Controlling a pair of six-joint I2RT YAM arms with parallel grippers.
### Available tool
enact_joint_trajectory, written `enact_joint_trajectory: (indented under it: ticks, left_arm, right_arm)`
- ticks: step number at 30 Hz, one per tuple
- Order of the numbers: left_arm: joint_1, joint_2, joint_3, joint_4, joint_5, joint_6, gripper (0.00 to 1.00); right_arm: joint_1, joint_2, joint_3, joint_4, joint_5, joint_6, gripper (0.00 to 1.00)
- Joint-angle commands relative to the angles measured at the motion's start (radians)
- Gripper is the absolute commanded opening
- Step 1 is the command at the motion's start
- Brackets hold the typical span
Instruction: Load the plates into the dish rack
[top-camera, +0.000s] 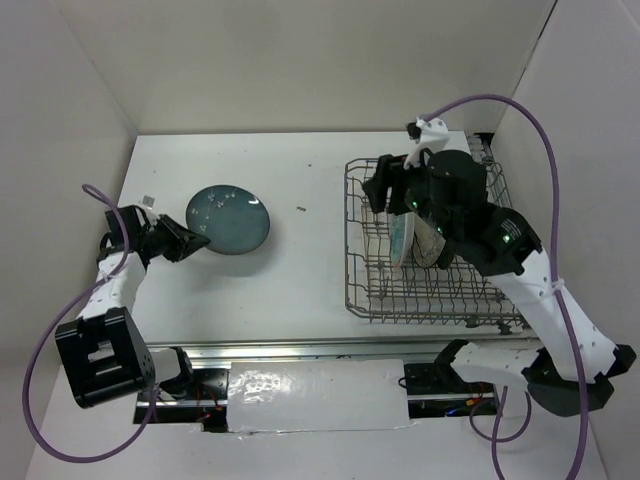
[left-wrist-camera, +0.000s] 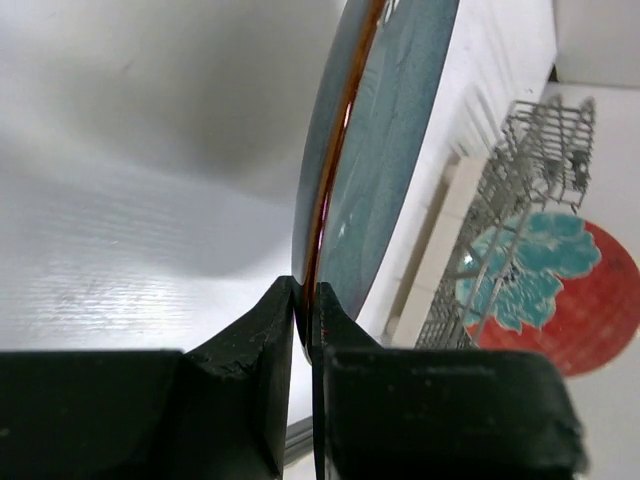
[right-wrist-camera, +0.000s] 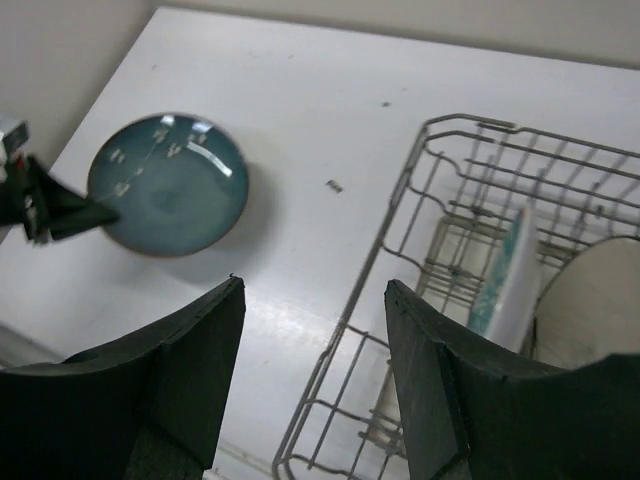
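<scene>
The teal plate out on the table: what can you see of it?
The teal plate is round, glossy and ceramic-looking, dark blue-green with light reflections and a thin reddish-brown rim. It looks to lie on the white table, left of the dish rack and apart from it. The left claw is shut on its near-left edge, one finger on each side.

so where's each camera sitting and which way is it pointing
Top camera: above and behind the arms, looking down on the table, teal plate and rack; the left arm and right arm both show.
Left wrist: low at the table's left side, looking along the left gripper, shut on the teal plate's rim, toward the rack; only its fingers show.
Right wrist: over the rack's edge, looking past the open right gripper toward the teal plate.
Shared: both wrist views show the teal plate and rack.
</scene>
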Motion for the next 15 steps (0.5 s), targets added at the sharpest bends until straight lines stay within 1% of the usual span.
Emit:
enact_joint_trajectory:
  ticks: [1, 3, 4, 5, 6, 7, 8, 9, 13, 15]
  left_arm:
    - [-0.001, -0.034, 0.148, 0.016, 0.197, 0.105, 0.0]
    - [-0.001, -0.036, 0.186, -0.027, 0.246, 0.148, 0.0]
    - [-0.001, -0.039, 0.224, -0.044, 0.263, 0.16, 0.0]
    - [-0.001, -0.039, 0.24, -0.053, 0.309, 0.175, 0.0]
    - [-0.001, -0.039, 0.261, -0.088, 0.327, 0.204, 0.0]
    - [-0.001, -0.039, 0.301, -0.099, 0.347, 0.22, 0.0]
    - [0.001, -0.033, 0.318, -0.113, 0.411, 0.246, 0.0]
    - [0.002, -0.027, 0.362, -0.153, 0.436, 0.26, 0.0]
    - [-0.001, 0.006, 0.446, -0.221, 0.564, 0.307, 0.0]
    - [0.001, 0.006, 0.469, -0.234, 0.617, 0.318, 0.0]
  right_arm:
    - [0.038, 0.102, 0.118, -0.043, -0.185, -0.057, 0.65]
    - [0.052, 0.149, 0.155, -0.053, -0.258, -0.073, 0.67]
    - [0.063, 0.198, 0.187, -0.064, -0.283, -0.079, 0.69]
    - [0.066, 0.222, 0.2, -0.067, -0.294, -0.081, 0.72]
    - [0.071, 0.248, 0.212, -0.067, -0.356, -0.082, 0.72]
    - [0.071, 0.293, 0.234, -0.064, -0.369, -0.073, 0.72]
    - [0.074, 0.311, 0.237, -0.052, -0.375, -0.068, 0.72]
    - [0.074, 0.328, 0.226, -0.019, -0.369, -0.049, 0.72]
    - [0.072, 0.407, 0.229, 0.023, -0.355, -0.012, 0.74]
    - [0.069, 0.451, 0.241, 0.046, -0.326, 0.007, 0.89]
